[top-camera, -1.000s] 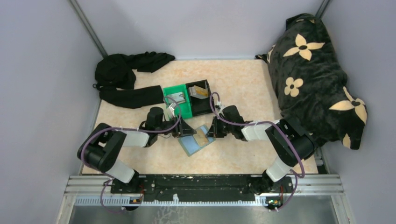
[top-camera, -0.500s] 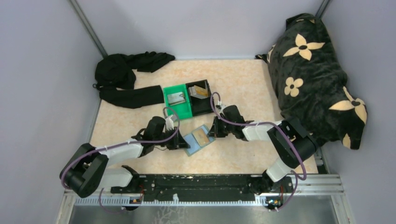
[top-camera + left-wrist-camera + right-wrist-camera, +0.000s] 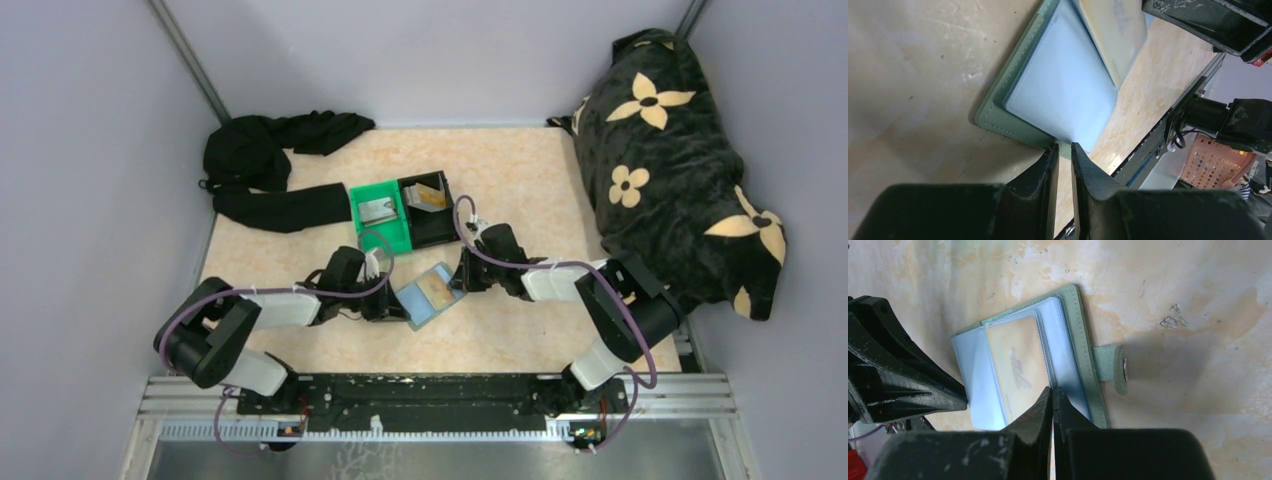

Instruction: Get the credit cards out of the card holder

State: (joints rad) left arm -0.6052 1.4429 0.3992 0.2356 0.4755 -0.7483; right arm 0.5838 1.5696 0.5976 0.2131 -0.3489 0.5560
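Card holder (image 3: 428, 296): lay open and flat on the bench (image 3: 520, 180), just in front of two bins, between both grippers. Showed one tan credit card (image 3: 1018, 365) under a clear sleeve; no other card made out inside.

Left gripper (image 3: 1063, 148): narrowed to a slit on the card holder's near edge, pinning it. Right gripper (image 3: 1053, 390): shut tight with nothing between the tips, pressed down on the clear sleeve at the card's long edge.

Judged best to hold the left pinch firm against any sliding of the soft cover, then to drag the card toward the sleeve mouth with the shut tips, or to part them a little and nip a bared edge. Sleeve's open side not discernible. Risked catching the sleeve along with the card.

Around: green bin (image 3: 380, 215) and black bin (image 3: 428, 212), touching side by side, each holding what looked like a card. Snap strap (image 3: 1110, 370) jutting from the card holder. Black cloth (image 3: 270, 165) far left and flowered cushion (image 3: 670, 160) right, both well apart. Only real obstruction: the two grippers, crowded close over the card holder.
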